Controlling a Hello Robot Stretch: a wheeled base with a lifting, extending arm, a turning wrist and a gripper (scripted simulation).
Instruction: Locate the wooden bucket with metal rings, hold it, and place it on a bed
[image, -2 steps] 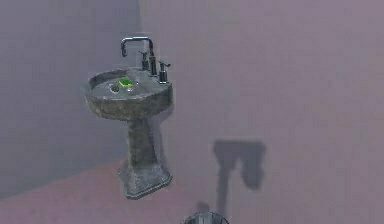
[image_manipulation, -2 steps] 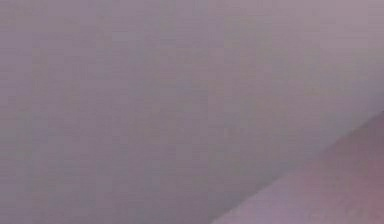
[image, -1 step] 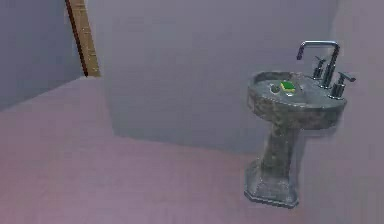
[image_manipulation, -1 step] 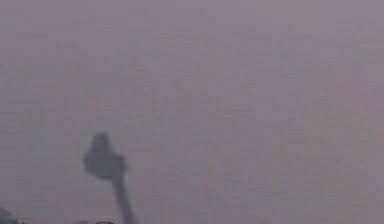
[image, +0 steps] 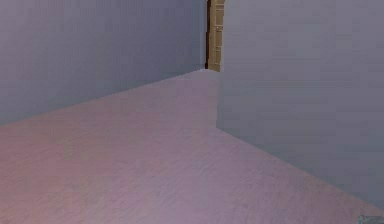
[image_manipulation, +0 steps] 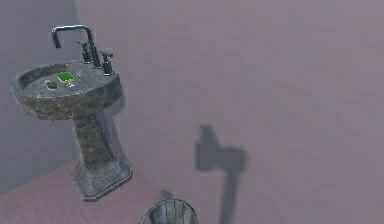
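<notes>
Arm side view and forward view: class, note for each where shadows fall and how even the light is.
Arm side view: a soft grey shadow on the wall right of the pedestal sink; forward view: even light on floor and walls, no glare.

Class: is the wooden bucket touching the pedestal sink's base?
Apart. The arm side view shows bare floor between the wooden bucket and the pedestal sink's base.

Dark-rimmed bucket (image_manipulation: 173, 212), apparently upright, cut off by bottom edge.
</notes>
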